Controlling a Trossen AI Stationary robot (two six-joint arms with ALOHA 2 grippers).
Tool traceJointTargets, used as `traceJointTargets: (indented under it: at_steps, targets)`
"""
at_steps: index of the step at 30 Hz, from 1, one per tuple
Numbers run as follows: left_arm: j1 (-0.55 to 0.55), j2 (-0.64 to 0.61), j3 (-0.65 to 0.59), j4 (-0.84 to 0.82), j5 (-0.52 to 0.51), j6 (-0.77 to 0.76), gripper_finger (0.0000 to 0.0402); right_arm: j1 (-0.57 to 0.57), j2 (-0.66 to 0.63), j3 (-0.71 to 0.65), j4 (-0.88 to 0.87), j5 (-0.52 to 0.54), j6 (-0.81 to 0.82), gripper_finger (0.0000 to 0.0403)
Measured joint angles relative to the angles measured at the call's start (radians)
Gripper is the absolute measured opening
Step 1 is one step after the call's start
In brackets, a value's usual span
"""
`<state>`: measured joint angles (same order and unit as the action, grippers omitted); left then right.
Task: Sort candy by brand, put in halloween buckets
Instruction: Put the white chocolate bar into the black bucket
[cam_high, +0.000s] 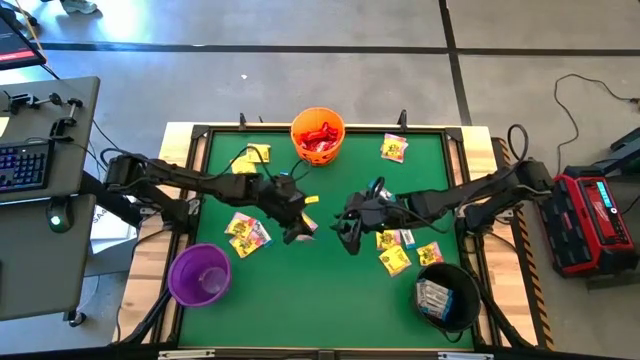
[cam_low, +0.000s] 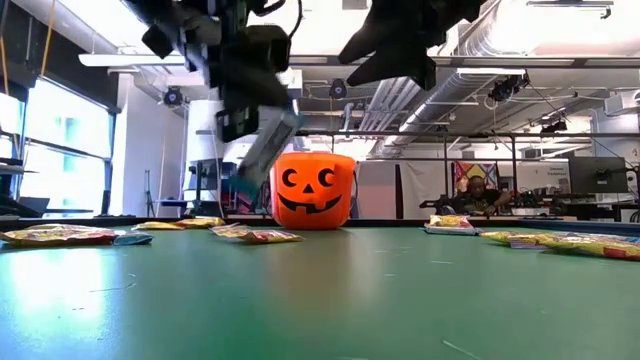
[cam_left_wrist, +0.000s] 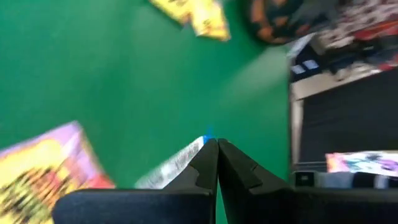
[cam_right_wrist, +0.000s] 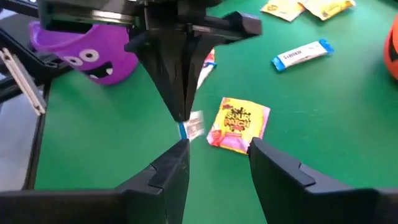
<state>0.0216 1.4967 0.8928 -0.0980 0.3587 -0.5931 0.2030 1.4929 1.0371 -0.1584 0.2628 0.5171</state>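
Right pincer (cam_right_wrist: 217, 158) fingers apart, empty, facing left pincer (cam_right_wrist: 180, 115) clamped on white-blue candy packet (cam_right_wrist: 194, 124) above green bench (cam_high: 320, 290) centre.

The high view looks straight down from well above, taking in the whole green-topped bench (cam_high: 320, 290) with its pale wooden frame and some grey floor around it. The low view sits at bench-top level at the near edge, facing level across the green surface toward the round orange plastic pail with a black pumpkin face (cam_low: 314, 190) at the far side, and on into the room. The left wrist view looks steeply down at the green surface from close above. The right wrist view faces left across the bench toward the round purple plastic pail (cam_right_wrist: 93, 53), which the high view also shows at the near left (cam_high: 199, 274).
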Motion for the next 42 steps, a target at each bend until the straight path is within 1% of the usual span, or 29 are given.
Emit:
traceJointTargets:
  at_steps: [2,9,14,20,23,28,34,38,40,42]
  targets:
    - [0.005,0.000,0.000,0.053,0.022,0.003,0.0000,0.002,0.000,0.000,0.010,0.002,0.000,0.0154]
    - [0.005,-0.001,0.000,0.171,0.046,0.018,0.0000,0.001,0.000,0.000,0.012,-0.030,0.005,0.0157]
    - [0.005,-0.006,0.000,0.212,0.049,0.002,0.0000,0.001,0.000,0.000,0.026,-0.107,0.025,0.0178]
    - [0.006,-0.022,0.000,0.233,0.040,-0.005,0.0000,0.001,0.000,0.000,0.095,-0.144,0.004,0.0200]
    - [0.006,-0.030,0.000,0.245,0.028,-0.009,0.0000,0.001,0.000,0.000,0.112,-0.144,0.000,0.0201]
    - [0.007,-0.030,0.000,0.309,0.025,-0.043,0.0000,-0.009,0.000,0.000,0.120,-0.150,-0.004,0.0202]
    - [0.014,-0.030,0.000,0.360,0.024,-0.074,0.0000,-0.013,0.000,0.000,0.124,-0.151,-0.042,0.0201]
    - [0.021,-0.030,0.000,0.374,0.020,-0.081,0.0000,-0.013,0.000,0.000,0.124,-0.167,-0.047,0.0183]
    - [0.025,-0.030,0.000,0.400,0.020,-0.087,0.0000,-0.013,0.000,0.000,0.123,-0.168,-0.052,0.0160]
    - [0.031,-0.030,0.000,0.412,0.020,-0.087,0.0000,-0.013,0.000,0.000,0.123,-0.166,-0.064,0.0129]
